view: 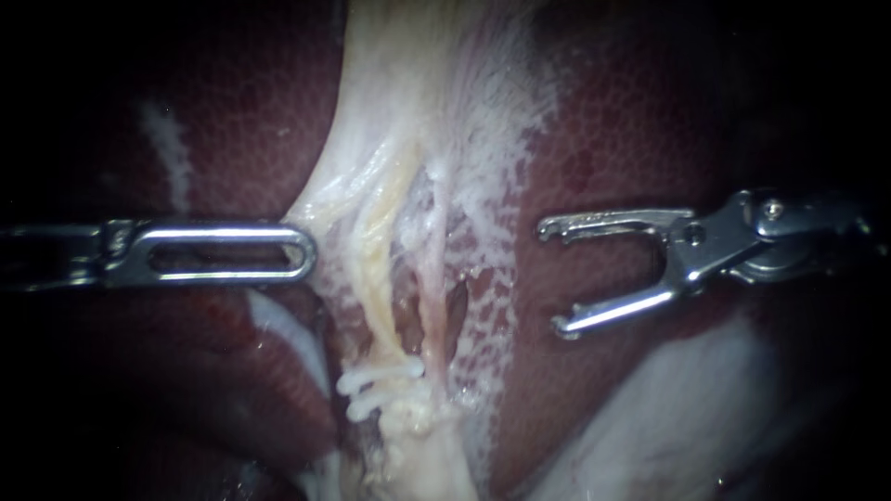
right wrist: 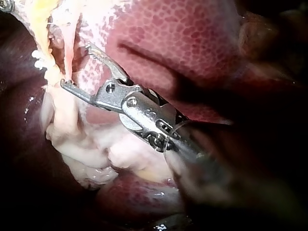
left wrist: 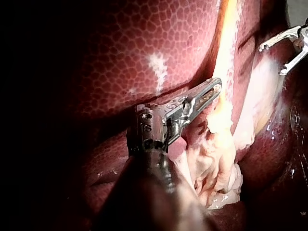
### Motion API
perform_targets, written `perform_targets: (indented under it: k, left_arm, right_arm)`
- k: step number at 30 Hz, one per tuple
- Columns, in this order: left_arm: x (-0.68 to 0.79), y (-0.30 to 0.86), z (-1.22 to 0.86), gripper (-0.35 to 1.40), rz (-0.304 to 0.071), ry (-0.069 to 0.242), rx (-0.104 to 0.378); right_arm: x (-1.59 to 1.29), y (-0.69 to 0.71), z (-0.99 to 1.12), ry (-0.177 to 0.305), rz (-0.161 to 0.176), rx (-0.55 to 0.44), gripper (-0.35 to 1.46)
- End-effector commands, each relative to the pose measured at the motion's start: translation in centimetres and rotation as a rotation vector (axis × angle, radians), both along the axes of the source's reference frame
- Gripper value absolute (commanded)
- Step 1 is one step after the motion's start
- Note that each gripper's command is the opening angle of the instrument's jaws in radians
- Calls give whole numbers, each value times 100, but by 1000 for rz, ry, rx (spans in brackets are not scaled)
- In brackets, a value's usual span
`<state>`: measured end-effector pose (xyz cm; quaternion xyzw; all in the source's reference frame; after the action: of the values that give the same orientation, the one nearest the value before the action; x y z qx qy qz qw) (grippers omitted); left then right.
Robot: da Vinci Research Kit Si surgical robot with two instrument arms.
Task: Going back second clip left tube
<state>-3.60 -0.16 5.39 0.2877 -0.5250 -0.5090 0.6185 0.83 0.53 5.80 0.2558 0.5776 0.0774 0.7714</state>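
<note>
Small white clips [view: 380, 378] sit on the left tube [view: 376, 274]; the right instrument [view: 550, 276], end effector gaping empty, hangs well clear. The left instrument [view: 306, 250] seemingly clamps pale tissue [view: 322, 199]; retreat looks nearly complete

Mottled dark-red liver [view: 650, 121], pale membrane [view: 436, 93] stretched over it, smooth whitish fold [view: 668, 408] lower right

Your left instrument [left wrist: 213, 88] reaches across the mottled, dark red liver [left wrist: 144, 48]. Its claw is closed on the edge of the pale tissue [left wrist: 217, 156], which bunches in wet folds beside the shaft. The claw's tip lies against a yellowish strand [left wrist: 227, 43] that runs on ahead of it. Beyond that strand, well apart, your right instrument [left wrist: 272, 59] holds its claw wide open.
</note>
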Motion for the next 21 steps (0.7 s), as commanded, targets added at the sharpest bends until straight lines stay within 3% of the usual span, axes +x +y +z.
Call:
perform_targets:
  k: [1, 9, 21]
  left_arm:
    - [0, 0, 0, -35, -1, 2, 0]
    - [-8, -2, 9, -35, 1, 1, -3]
    - [-38, -13, 40, -35, 20, -1, -8]
  right_arm:
    - [0, 0, 0, 0, 0, 0, 60]
    - [1, -1, 1, 0, 0, -2, 60]
    - [5, -6, 4, 0, 1, -5, 60]
